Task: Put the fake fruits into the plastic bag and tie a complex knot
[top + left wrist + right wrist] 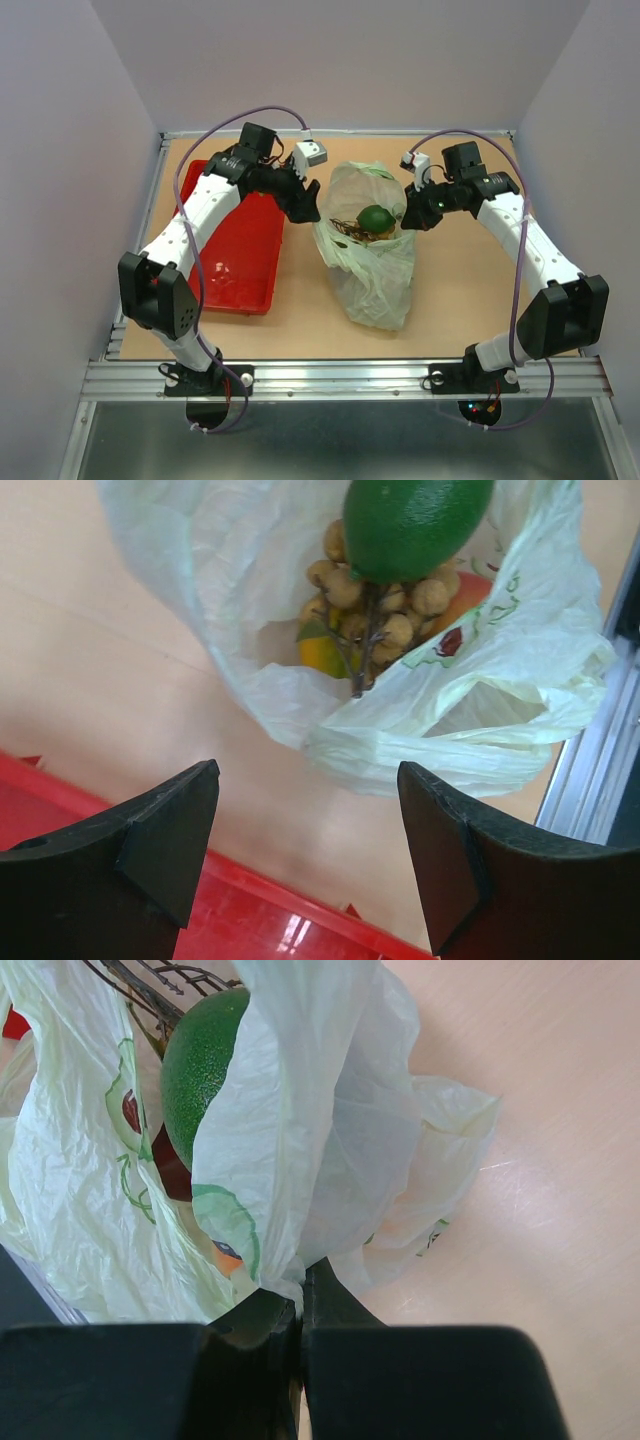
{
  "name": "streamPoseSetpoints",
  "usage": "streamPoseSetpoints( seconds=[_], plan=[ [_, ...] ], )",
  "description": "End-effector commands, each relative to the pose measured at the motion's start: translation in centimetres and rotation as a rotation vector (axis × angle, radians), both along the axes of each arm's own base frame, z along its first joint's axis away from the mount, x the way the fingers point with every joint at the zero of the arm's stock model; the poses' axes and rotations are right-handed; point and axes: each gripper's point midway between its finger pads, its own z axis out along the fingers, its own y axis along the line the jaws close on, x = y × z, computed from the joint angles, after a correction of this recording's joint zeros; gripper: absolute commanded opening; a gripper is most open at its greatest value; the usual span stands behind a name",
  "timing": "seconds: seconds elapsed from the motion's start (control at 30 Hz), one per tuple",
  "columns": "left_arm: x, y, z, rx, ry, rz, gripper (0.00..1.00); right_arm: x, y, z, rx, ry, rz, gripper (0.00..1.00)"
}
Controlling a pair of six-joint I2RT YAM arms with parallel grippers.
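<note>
The pale-green plastic bag (372, 262) lies in the middle of the table with its mouth open toward the back. Inside it I see the green round fruit (376, 217), the brownish bunch (375, 605), a yellow-orange piece (322, 654) and a pinkish-orange peach (468, 592). My right gripper (412, 215) is shut on the bag's right rim (290, 1210) and holds it up. My left gripper (307, 208) is open and empty, just left of the bag's mouth, above the table. No knot shows.
A red rectangular tray (243, 250) lies left of the bag, under my left arm; its edge shows in the left wrist view (300, 920). Grey walls enclose the table on three sides. A metal rail (340, 378) runs along the near edge.
</note>
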Motion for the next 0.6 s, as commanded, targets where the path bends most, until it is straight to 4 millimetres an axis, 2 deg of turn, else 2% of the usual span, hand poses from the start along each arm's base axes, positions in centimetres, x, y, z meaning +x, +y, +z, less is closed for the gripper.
streamPoseSetpoints(
  seconds=[0.0,0.13,0.27,0.37,0.43,0.47,0.53,0.57],
  plan=[
    [-1.5,-1.2,0.2,-0.069,0.005,-0.104,0.83,0.1,0.5,0.9,0.019,-0.045,0.024,0.00],
    [-1.2,-1.6,-0.7,-0.083,0.017,-0.113,0.83,0.0,0.3,1.1,0.016,-0.052,0.015,0.01],
    [-0.3,-1.8,-2.4,-0.078,0.028,-0.078,0.82,-0.3,0.3,0.9,0.017,-0.043,0.014,0.01],
    [0.1,-2.1,-3.3,-0.076,0.041,-0.072,0.75,-0.3,0.2,0.9,0.015,-0.039,0.004,0.00],
    [0.2,-2.2,-3.5,-0.078,0.049,-0.075,0.66,-0.3,0.2,0.9,0.012,-0.041,0.000,0.00],
    [0.2,-2.2,-3.3,-0.080,0.051,-0.085,0.51,-0.4,0.1,1.0,0.013,-0.043,0.000,0.00],
    [0.0,-2.5,-2.2,-0.104,0.035,-0.103,0.38,-0.5,0.0,0.9,0.008,-0.043,-0.006,0.01],
    [-0.4,-2.8,-0.8,-0.135,0.020,-0.118,0.30,-0.5,-0.1,0.7,0.004,-0.040,-0.008,0.00]
  ],
)
